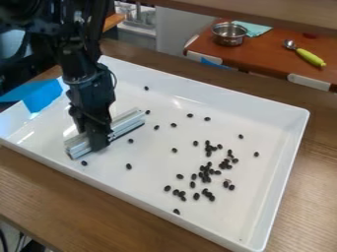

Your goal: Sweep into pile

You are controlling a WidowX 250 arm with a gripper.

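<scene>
My gripper (pixel 100 140) hangs over the left part of the white tray (pixel 294 147), at the middle of a pale, silvery bar-shaped sweeper (pixel 125 124). The bar lies diagonally on the tray floor, its ends showing on both sides of the gripper. Small dark beans are scattered over the tray. Their densest cluster (pixel 205 174) is right of centre, with looser ones around it. A few single beans lie near the bar, one of them (pixel 84 163) just below its lower left end. The gripper hides the bar's middle.
The tray stands on a brown wooden table (pixel 79 199). Blue material (pixel 45 96) is at the tray's left corner. Behind, a red-brown surface holds a metal pot (pixel 229 34), a teal cloth (pixel 255 28) and a spoon with a green handle (pixel 309 57).
</scene>
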